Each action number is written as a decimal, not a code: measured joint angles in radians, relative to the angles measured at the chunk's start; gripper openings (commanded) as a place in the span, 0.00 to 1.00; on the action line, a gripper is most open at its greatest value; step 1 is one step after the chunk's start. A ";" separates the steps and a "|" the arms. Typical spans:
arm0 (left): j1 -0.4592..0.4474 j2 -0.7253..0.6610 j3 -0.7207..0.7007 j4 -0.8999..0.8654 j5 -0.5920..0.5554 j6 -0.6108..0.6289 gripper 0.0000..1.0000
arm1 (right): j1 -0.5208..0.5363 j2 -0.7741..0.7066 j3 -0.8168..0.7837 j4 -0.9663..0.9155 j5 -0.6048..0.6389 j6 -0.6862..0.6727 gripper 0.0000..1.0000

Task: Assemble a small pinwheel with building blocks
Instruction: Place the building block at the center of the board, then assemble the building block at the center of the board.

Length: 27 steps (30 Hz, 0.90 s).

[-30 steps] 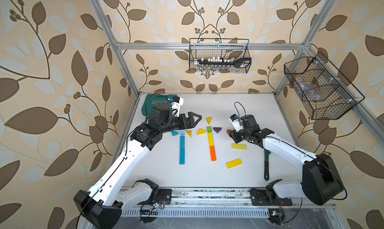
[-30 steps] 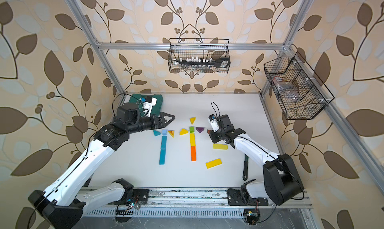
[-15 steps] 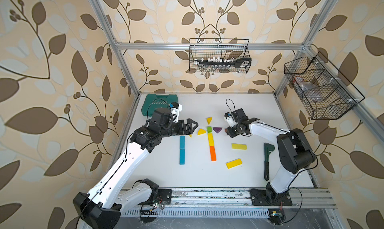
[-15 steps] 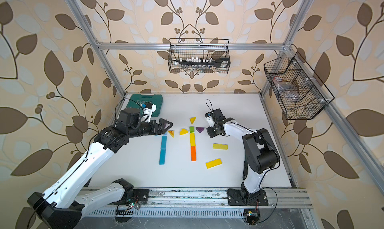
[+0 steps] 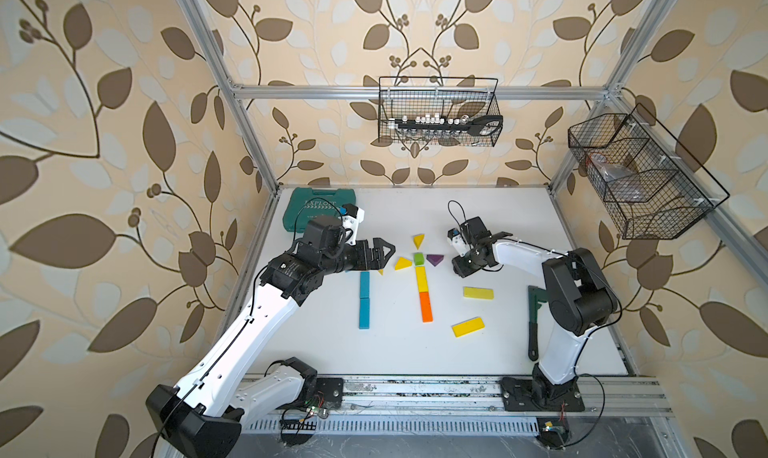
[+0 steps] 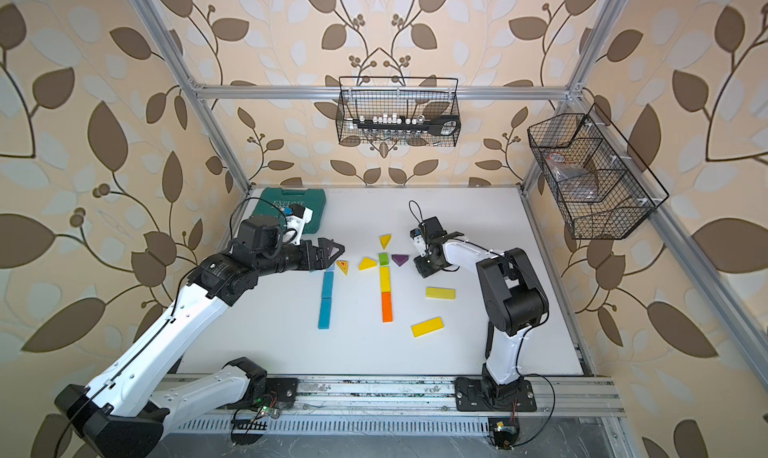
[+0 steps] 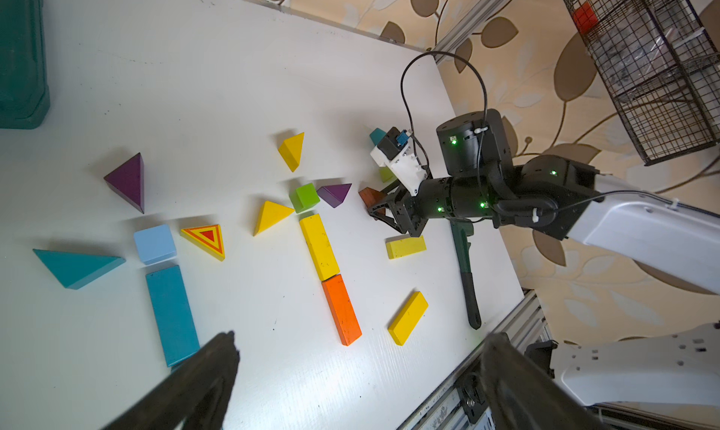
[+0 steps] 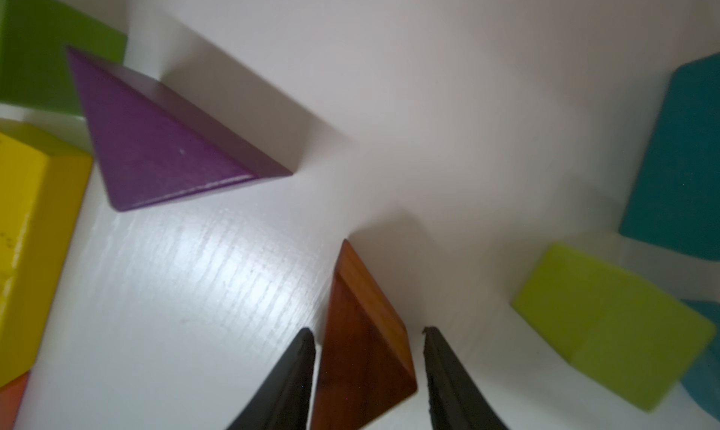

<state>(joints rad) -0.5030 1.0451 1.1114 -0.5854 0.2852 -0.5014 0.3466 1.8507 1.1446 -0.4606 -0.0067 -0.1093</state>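
Top views: L end effector (image 5: 386,257) hovers w/ fingers spread wide, nothing in it, near the far end of the teal bars (image 5: 364,298). The pinwheel stem lies mid-surface (image 5: 415,352): green cube (image 5: 418,258) touching the yellow bar (image 5: 420,279), w/ the orange bar (image 5: 425,306) end-on after it. Yellow wedges (image 5: 402,263) sit on the cube's L and far sides, and the small purple wedge (image 5: 434,259) on its R. R end effector (image 5: 459,268) is low, just beside that purple wedge; its opening can't be read from here. Loose yellow bars (image 5: 478,292) lie near the dark green wrench (image 5: 534,310); teal tool case (image 6: 291,211) is in the far L corner. L wrist view: own fingers (image 7: 210,373) are wide apart above the surface. The pale blue cube (image 7: 155,243) heads the teal bars, w/ teal wedge (image 7: 76,266), striped triangle (image 7: 204,239) and big purple wedge (image 7: 126,180) round it. R wrist view: fingers (image 8: 288,381) stand either side of the brown wedge (image 8: 362,350), a slit of gap each side, not pinching. The wedge rests on the surface btwn the small purple wedge and the lime cube (image 8: 611,330).
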 measured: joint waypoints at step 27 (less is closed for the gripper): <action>0.006 -0.068 0.003 -0.177 -0.201 0.087 0.99 | 0.140 -0.072 -0.023 -0.072 0.026 0.572 0.52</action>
<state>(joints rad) -0.4965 0.9768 1.1141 -0.7624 0.0837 -0.4149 0.4862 1.7790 1.1221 -0.5327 0.0189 0.4625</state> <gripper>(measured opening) 0.989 0.549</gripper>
